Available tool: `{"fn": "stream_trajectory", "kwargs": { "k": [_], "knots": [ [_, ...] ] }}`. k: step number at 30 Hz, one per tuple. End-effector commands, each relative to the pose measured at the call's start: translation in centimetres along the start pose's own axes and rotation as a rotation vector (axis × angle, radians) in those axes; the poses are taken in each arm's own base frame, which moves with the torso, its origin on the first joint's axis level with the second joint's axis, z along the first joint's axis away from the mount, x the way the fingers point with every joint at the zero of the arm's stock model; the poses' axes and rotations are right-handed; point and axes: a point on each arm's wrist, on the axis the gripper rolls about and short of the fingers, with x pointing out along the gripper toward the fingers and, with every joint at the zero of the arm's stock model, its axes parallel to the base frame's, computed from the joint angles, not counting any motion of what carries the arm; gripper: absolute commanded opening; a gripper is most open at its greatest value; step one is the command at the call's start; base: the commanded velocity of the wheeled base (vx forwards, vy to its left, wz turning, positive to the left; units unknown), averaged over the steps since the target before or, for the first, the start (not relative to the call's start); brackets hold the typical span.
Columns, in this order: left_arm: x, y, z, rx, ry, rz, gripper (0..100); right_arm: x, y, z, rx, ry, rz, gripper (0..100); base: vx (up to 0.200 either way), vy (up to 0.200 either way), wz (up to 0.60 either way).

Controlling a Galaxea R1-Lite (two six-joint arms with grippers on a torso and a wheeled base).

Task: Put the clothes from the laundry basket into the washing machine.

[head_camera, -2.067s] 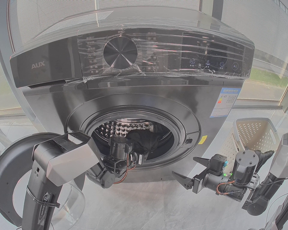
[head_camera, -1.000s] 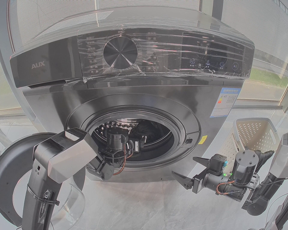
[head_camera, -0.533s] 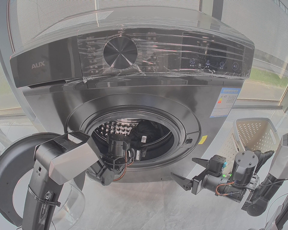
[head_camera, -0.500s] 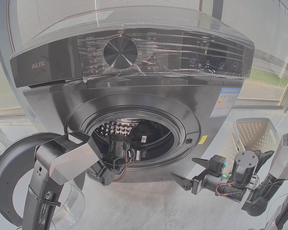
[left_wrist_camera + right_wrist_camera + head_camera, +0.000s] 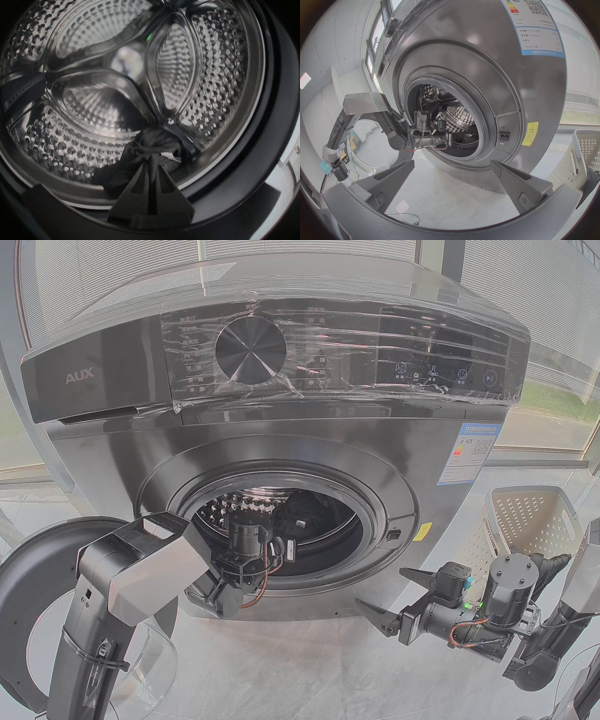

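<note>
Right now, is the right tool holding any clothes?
No, the right tool is open and empty, its fingers spread wide in front of the washing machine.

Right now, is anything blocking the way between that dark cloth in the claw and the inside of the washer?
Nothing visible does. The door stands wide open, and the left claw, shut on the black garment, is at the mouth of the drum, with bare drum beyond.

Left arm (image 5: 144, 565): bent, reaching forward | left hand (image 5: 150, 164): pinched on cloth (image 5: 156, 142) | right arm (image 5: 512, 590): low, level | right hand (image 5: 382, 590): splayed wide
</note>
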Motion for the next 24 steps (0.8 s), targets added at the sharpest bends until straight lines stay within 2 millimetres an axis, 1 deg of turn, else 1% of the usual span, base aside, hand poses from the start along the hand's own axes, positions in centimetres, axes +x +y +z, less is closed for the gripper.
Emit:
{"fn": "stream_trajectory", "kwargs": {
  "k": [1, 5, 8, 10, 14, 19, 20, 24],
  "knots": [
    [1.5, 0.6, 2.3, -0.038, -0.115, 0.033, 0, 0.0, 0.0, 0.1, 0.001, -0.004, -0.001, 100, 0.0, 0.0, 0.0],
    [2.8, 1.3, 3.5, -0.061, -0.209, 0.066, 0, 0.1, 0.0, 0.0, 0.001, -0.003, -0.001, 100, 0.0, 0.0, 0.0],
    [3.6, 1.5, 3.6, -0.067, -0.243, 0.075, 0, 0.2, 0.0, 0.0, 0.001, -0.003, -0.001, 100, 0.0, 0.0, 0.0],
    [4.5, 2.1, 3.7, -0.075, -0.274, 0.096, 0, 0.2, 0.0, 0.0, 0.001, -0.003, -0.001, 100, 0.0, 0.0, 0.0],
    [5.0, 2.5, 3.5, -0.077, -0.28, 0.103, 0, 0.1, -0.1, 0.0, 0.002, -0.001, -0.004, 100, 0.0, 0.0, 0.0],
    [4.9, 2.6, 3.4, -0.075, -0.277, 0.105, 0, 0.1, -0.2, -0.1, 0.002, 0.001, -0.006, 100, 0.0, 0.0, 0.0],
    [4.9, 2.6, 3.3, -0.074, -0.276, 0.105, 100, 0.1, -0.2, -0.1, 0.002, 0.003, -0.006, 100, 0.0, 0.0, 0.0],
    [4.8, 2.5, 3.3, -0.079, -0.279, 0.102, 100, 0.0, -0.3, -0.1, 0.003, 0.004, -0.006, 100, 0.0, 0.0, 0.0]
  ]
}}
